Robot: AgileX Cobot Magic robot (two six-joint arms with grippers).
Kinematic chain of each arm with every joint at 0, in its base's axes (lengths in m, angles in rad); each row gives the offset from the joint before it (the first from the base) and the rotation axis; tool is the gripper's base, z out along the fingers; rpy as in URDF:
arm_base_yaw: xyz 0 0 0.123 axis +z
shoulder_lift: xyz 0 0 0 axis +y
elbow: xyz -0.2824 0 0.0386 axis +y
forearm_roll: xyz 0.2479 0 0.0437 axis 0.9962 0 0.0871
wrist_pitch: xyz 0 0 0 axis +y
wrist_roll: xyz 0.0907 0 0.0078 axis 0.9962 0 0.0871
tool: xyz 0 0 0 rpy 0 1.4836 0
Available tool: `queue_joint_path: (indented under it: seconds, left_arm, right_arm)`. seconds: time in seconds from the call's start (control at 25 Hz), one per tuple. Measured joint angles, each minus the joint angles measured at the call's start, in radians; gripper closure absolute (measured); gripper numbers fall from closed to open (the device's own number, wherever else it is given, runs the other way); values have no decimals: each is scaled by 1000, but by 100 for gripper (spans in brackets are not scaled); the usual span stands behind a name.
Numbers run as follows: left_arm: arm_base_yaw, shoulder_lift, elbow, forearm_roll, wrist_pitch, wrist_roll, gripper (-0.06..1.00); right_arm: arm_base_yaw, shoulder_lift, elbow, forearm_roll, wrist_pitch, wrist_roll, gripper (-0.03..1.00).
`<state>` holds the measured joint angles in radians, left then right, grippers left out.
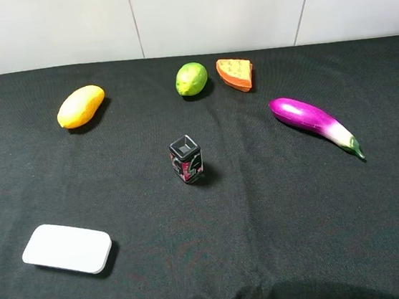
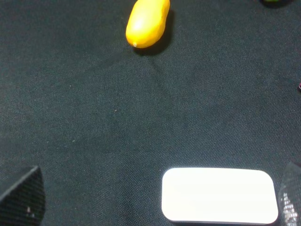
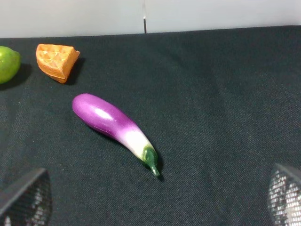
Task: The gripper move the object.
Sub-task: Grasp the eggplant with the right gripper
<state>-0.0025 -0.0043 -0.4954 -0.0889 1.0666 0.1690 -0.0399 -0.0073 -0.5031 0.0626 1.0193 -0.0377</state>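
Observation:
The purple eggplant [image 1: 313, 120] lies on the black cloth at the right, its green stem pointing toward the front right. In the right wrist view the eggplant [image 3: 113, 123] lies ahead of my right gripper [image 3: 155, 197], well apart from it. The right gripper's two fingertips [image 3: 26, 200] stand wide apart and hold nothing. My left gripper [image 2: 157, 200] is also open and empty, well above a white flat pad [image 2: 218, 195]. Only small bits of the arms show at the exterior view's bottom corners.
A yellow-orange mango [image 1: 81, 106] lies at the back left, with a green lime [image 1: 191, 78] and an orange waffle wedge [image 1: 236, 73] at the back middle. A small dark box [image 1: 186, 159] stands in the centre. The white pad [image 1: 67, 248] lies at the front left.

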Motion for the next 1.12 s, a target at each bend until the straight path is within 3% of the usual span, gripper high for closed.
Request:
queue_joint_path:
  seconds: [0.6,1.12]
  left_arm:
    - [0,0,0,0,0,0,-5]
    - [0,0,0,2,0,0,-4]
  right_arm:
    - [0,18,0,1,0,0,27]
    - [0,491,-113,4,-4,-38,27]
